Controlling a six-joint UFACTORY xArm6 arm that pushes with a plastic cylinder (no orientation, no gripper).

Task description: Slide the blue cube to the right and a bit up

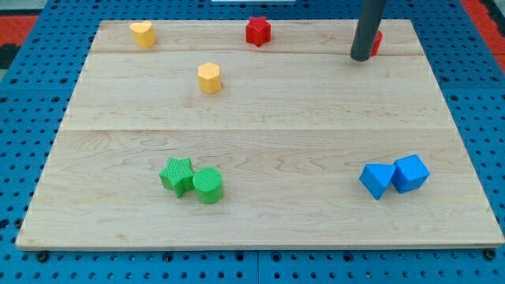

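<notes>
Sitting near the view's bottom right of the board, the blue cube rests flat on the wood, and it is turned so that one corner points toward the view's bottom. Its sides look about equal, so I cannot name a long axis for it. Touching its left side is a second blue block, also turned on a diagonal; its exact shape I cannot make out for sure.

My tip stands at the view's top right, well apart from both blue blocks. A small red block is just behind the rod and mostly hidden by it, so I cannot tell if they touch. The arm carries no pincer, only this straight dark rod, so nothing opens, closes or grips here.

On the top edge, near the middle, is a red star-like block. A yellow block is at the top left, and a yellow hexagon-like block is below and to the right of it. At the bottom left, a green star touches a green cylinder.

The wooden board is pale, made of joined planks with visible grain. It lies on a blue perforated surface. A red area shows at the top corners.
</notes>
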